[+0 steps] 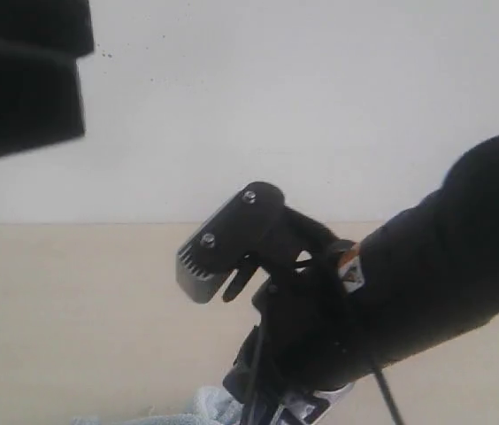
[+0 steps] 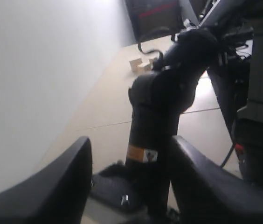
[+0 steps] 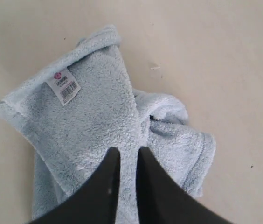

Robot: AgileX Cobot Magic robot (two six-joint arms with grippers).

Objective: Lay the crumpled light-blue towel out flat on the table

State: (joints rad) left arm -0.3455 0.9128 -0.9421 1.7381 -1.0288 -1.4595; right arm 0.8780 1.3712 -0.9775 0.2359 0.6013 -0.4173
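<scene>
The light-blue towel [image 3: 94, 121] lies crumpled and folded over itself on the beige table [image 3: 224, 70], a white label [image 3: 63, 86] showing on its top flap. My right gripper [image 3: 128, 151] is raised over the towel's middle, its two fingers nearly together with a thin strip of pile showing between them. In the exterior view only a scrap of towel [image 1: 203, 407] shows under the right arm [image 1: 320, 301]. My left gripper [image 2: 130, 142] hangs raised and open, its wide-set fingers [image 2: 78, 177] framing the right arm and holding nothing.
A white wall [image 1: 276, 97] runs along the table's back edge. The left arm [image 1: 19, 80] is a dark blur at the upper left. Small wooden blocks [image 2: 138, 64] sit at the table's far end, beside dark equipment [image 2: 257, 116].
</scene>
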